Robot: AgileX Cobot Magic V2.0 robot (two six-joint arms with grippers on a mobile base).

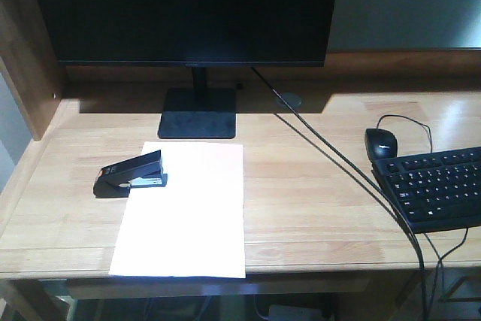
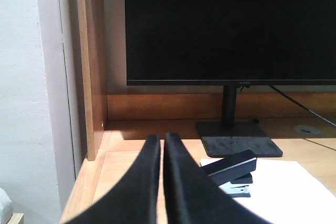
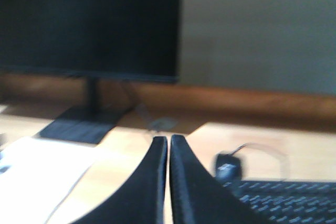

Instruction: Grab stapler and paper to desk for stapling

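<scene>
1. Stapler (image 1: 129,174) lay on the left part of the bench (image 1: 316,186), rear end pointing toward the left edge, nose resting on the upper left corner of the paper (image 1: 184,212).
2. Paper lay flat, long side running from near the monitor stand (image 1: 198,122) down to the front edge of the bench, bottom edge just about reaching that front edge.
3. Left gripper (image 2: 161,145) hung back over the front left corner, jaws pressed nearly together with only a thin slit between, holding nothing.
4. Right gripper (image 3: 169,148) likewise closed to a hairline gap and empty, held above the middle of the bench, left of the mouse (image 1: 381,143) and keyboard (image 1: 436,186); view blurred.
5. Stapler judged rigid, compact and fairly heavy for its size, with smooth plastic likely to slip: best taken across its narrow sides near the middle, so as not to press the top arm down.
6. Paper judged light, limp and thin, hard to pinch while flat: best taken at the edge nearest the front of the bench, gently, to avoid creasing.
7. Both items seemed already set on the bench, stapler overlapping the sheet's corner.
</scene>
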